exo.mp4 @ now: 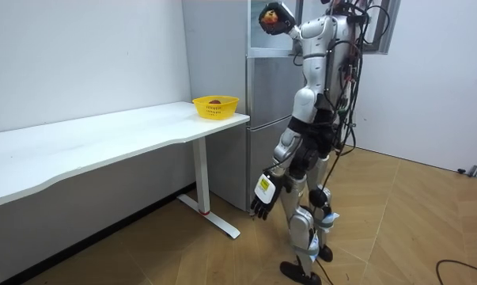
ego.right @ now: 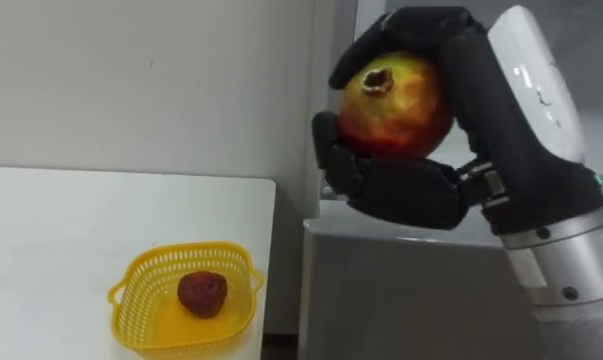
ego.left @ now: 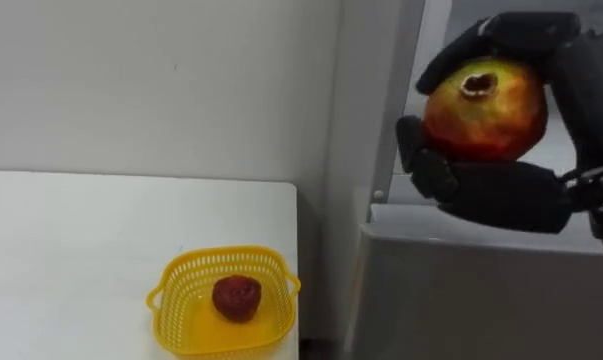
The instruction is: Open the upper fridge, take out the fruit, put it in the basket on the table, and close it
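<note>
We see the right hand (ego.left: 501, 192) raised high in front of the upper part of the fridge (ego.left: 461, 290), its dark fingers and thumb curled round a pomegranate (ego.left: 486, 110). The fruit is red and yellow-green, and its dry crown points up and towards us. Fingers wrap over its top and the thumb cups it from below, so it hangs clear of the fridge, above the grey ledge where the lower section begins.

To the left of the fridge, close beside it, stands a white table (ego.left: 81, 250). On the table corner nearest the fridge sits a yellow plastic basket (ego.left: 224, 254) with latticed walls, and in it lies one small dark red fruit (ego.left: 237, 298); we cannot tell what kind it is. Behind the table, running up to the fridge's left side, is a plain pale wall (ego.left: 161, 80).

In the room view we see the robot standing upright on the wooden floor directly before the fridge, facing it, with the table beside the fridge. Its left hand (exo.mp4: 262, 199) hangs low at its side, away from the fridge, with its fingers relaxed and holding nothing.
</note>
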